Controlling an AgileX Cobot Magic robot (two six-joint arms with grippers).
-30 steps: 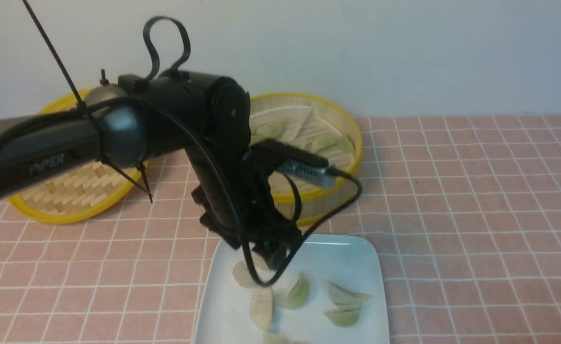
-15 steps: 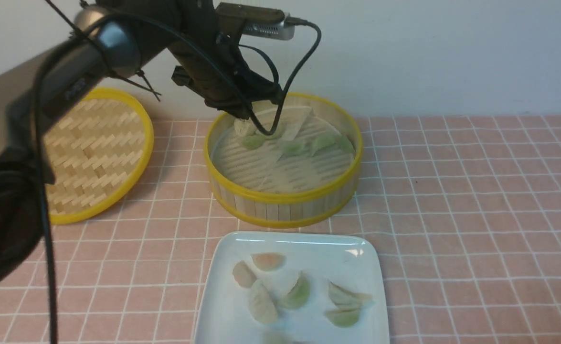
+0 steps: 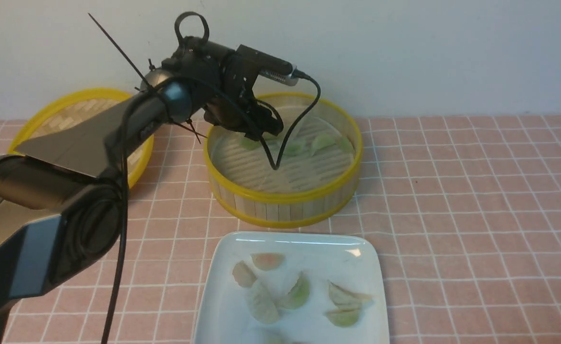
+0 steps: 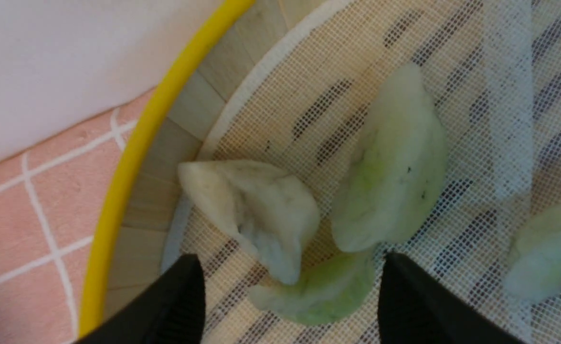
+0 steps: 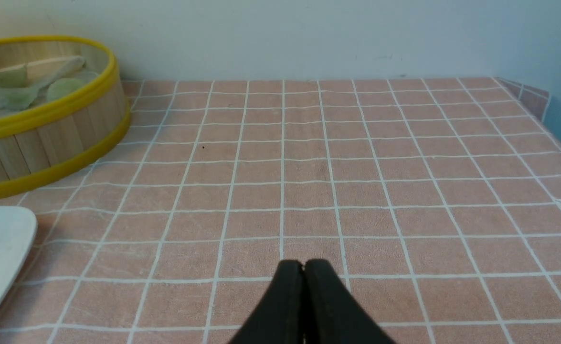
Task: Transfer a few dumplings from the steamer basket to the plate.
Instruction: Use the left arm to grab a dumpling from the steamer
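Note:
The steamer basket [image 3: 280,210] stands at the back middle and holds several dumplings [image 3: 324,141]. My left gripper [image 3: 256,135] is open, low inside the basket at its far left. In the left wrist view its fingers [image 4: 185,296] straddle a green dumpling [image 4: 323,291]; a whitish one [image 4: 256,210] and a pale green one [image 4: 399,167] lie just beyond, near the basket wall [image 4: 185,110]. The white plate [image 3: 356,248] in front holds several dumplings [image 3: 299,292]. My right gripper [image 5: 303,267] is shut and empty over the tablecloth, out of the front view.
The flat woven lid [image 3: 56,119] lies at the back left, partly behind my left arm. The wrist camera's black cable [image 3: 290,129] hangs into the basket. A wall runs behind the pink checked tablecloth [image 3: 476,215], whose right edge shows in the right wrist view [image 5: 543,110].
My left arm left the plate, where a dumpling now lies at the spot it covered, swung back over the basket and has lowered into its far left side. The right gripper has not moved.

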